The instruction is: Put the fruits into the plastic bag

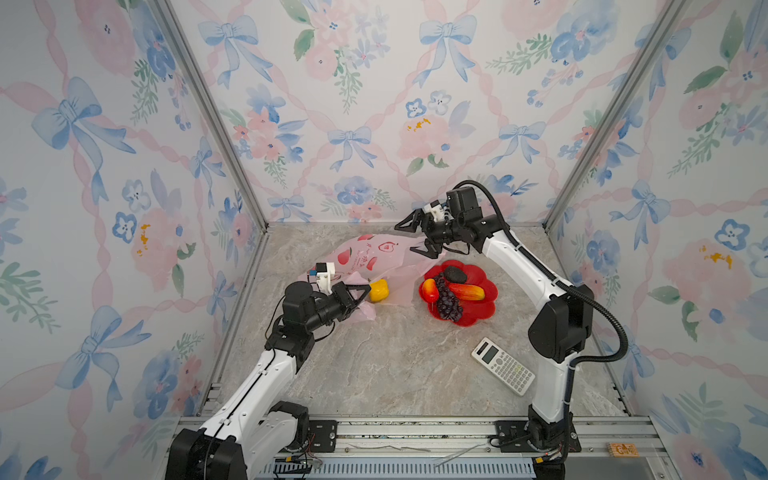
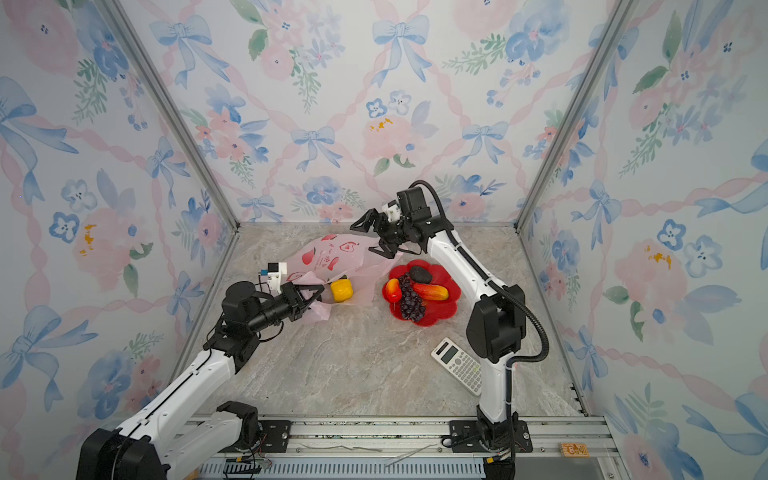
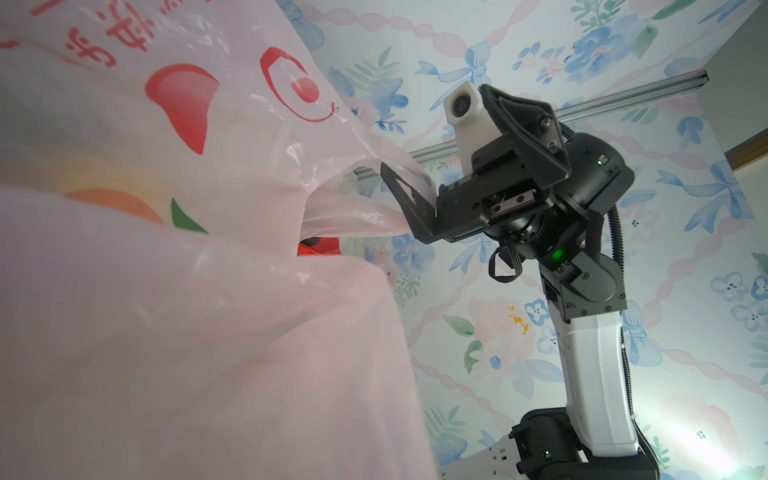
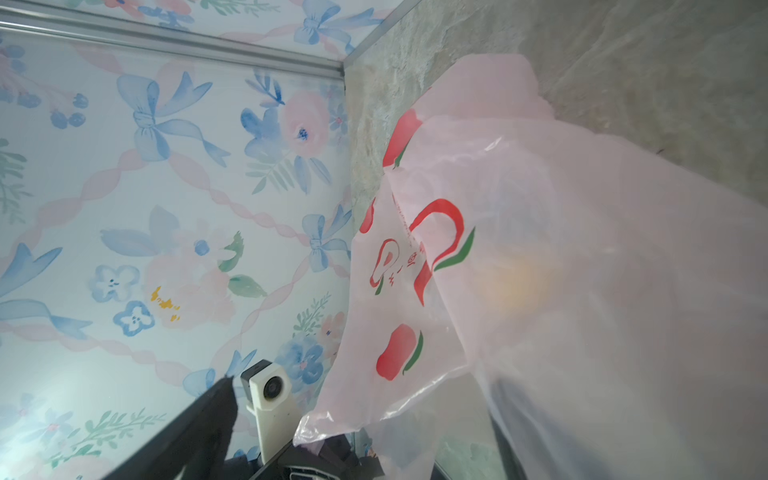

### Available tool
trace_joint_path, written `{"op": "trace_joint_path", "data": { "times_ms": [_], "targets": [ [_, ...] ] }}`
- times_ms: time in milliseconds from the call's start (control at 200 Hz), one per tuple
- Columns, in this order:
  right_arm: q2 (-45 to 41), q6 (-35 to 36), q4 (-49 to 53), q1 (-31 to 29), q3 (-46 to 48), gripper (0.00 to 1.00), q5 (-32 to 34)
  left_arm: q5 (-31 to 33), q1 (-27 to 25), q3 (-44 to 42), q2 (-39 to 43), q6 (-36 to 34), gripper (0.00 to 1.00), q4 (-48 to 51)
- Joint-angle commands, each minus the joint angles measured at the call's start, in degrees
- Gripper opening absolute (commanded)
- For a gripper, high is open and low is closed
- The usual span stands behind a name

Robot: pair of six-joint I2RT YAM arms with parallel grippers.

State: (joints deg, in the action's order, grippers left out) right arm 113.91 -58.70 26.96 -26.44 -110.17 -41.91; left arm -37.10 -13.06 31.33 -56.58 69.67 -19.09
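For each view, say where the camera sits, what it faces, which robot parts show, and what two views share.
Top views: high in front, looking down on the table, plastic bag and red plate; both arms, left gripper and right gripper show.
Left wrist: on the left arm beside the bag, looking up at the right gripper; own arm unseen.
Right wrist: on the right arm, facing the bag and the left wrist camera; a blurred dark finger, likely its own.
Shared: both wrist views show the bag.

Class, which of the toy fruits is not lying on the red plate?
The yellow fruit: it alone lies by the plastic bag, while the avocado, both mangoes and the grapes sit on the red plate.
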Motion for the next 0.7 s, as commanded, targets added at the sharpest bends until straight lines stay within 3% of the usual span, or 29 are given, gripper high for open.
{"op": "trace_joint_path", "data": {
  "times_ms": [0,215,380,575,695],
  "targets": [
    [-1.6,-10.9,-13.4,-0.4,4.9,0.96,-9.7,0.7,0.3,2.0,-1.0,0.3,0.0,0.5],
    [-1.8,-27.1,-35.8,-0.1,12.7,0.96,-14.2,3.7,0.0,2.9,-0.4,3.6,0.0,1.1],
    [0.5,-33.7,-45.8,0.0,9.1,0.96,-15.9,4.9,0.0,4.8,0.2,2.5,0.0,4.2],
    [0.7,-43.6,-60.8,0.4,5.9,0.96,-9.1,2.5,0.2,10.1,-0.3,-1.1,0.0,9.5],
    [-1.3,-43.0,-63.2,-0.5,7.2,0.96,-5.1,1.0,0.2,12.8,-0.4,-1.7,0.0,10.9]
  ]
}}
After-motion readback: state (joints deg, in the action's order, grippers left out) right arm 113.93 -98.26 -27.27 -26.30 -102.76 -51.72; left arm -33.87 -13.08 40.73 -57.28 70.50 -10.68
